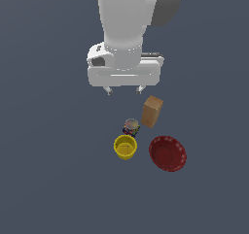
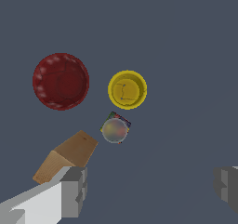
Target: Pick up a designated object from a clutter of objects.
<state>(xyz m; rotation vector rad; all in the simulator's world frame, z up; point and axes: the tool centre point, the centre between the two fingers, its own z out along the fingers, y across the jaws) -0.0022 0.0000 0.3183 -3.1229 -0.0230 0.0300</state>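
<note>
Fingers (image 2: 74,190) are spread wide apart, with nothing held between them, and the gripper (image 1: 124,90) is seen hanging well above the floor in the exterior view. In the wrist view one finger is shown just beside the box (image 2: 67,157), its tip overlapping the box's near corner in the picture, while the other finger is far off across open floor. So the gap is not yet centred on the target; it is judged to sit off to one side of it.

Outward from the fingers, the box (image 1: 152,111) is found standing upright, the tallest thing in the group, at the exterior view's right of the gripper and a little nearer the camera. Just beside it, apart but close, a small can (image 1: 131,126) is seen, and touching or nearly touching the can is a yellow cup (image 1: 125,147). A red bowl (image 1: 168,153) lies near the box, clear of it.

The step in hand is judged to be the approach. To do it well, the gripper should be shifted sideways until the box top sits midway between the fingers, and the wrist turned so the pads meet two flat opposite faces, since the box appears set at an angle. Only then should a descent be made. The can is the hazard: a finger lowered on that side could clip it.
</note>
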